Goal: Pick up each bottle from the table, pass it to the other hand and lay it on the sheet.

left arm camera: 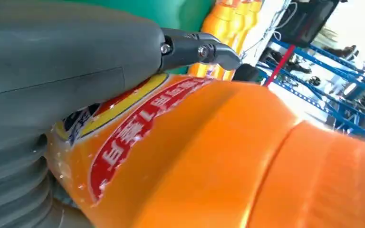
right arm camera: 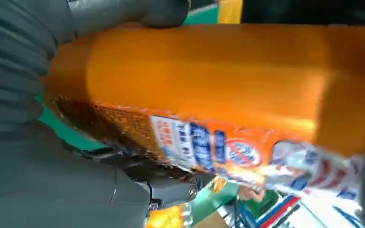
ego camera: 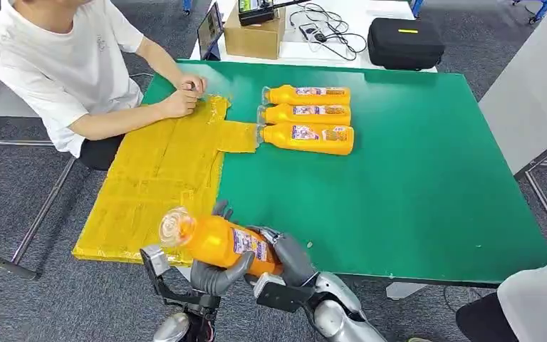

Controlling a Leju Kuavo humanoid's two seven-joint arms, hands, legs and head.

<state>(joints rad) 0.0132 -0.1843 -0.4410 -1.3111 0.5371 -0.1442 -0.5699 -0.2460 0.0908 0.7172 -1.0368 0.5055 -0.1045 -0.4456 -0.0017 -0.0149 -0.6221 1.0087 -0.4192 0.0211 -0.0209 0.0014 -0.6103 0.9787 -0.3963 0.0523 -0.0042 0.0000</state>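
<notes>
At the table's near edge, head view: an orange bottle (ego camera: 217, 242) was held between both hands, its clear cap end toward the yellow sheet (ego camera: 158, 178).
Left hand (ego camera: 217, 276): gripped the bottle from below, fingers curled round its body.
Right hand (ego camera: 292, 258): clasped the bottle's base end.
Green table (ego camera: 413, 178): three more orange bottles (ego camera: 306, 114) lay side by side, caps touching the sheet's edge.
Person (ego camera: 64, 64): sat at the far left, hands resting on the sheet.
Left wrist view: the grey fingers reached out past the bottle's red label (left arm camera: 138, 128).
Right wrist view: the hand's grey fingers (right arm camera: 57, 185) wrapped round the bottle's labelled side (right arm camera: 209, 142).
</notes>
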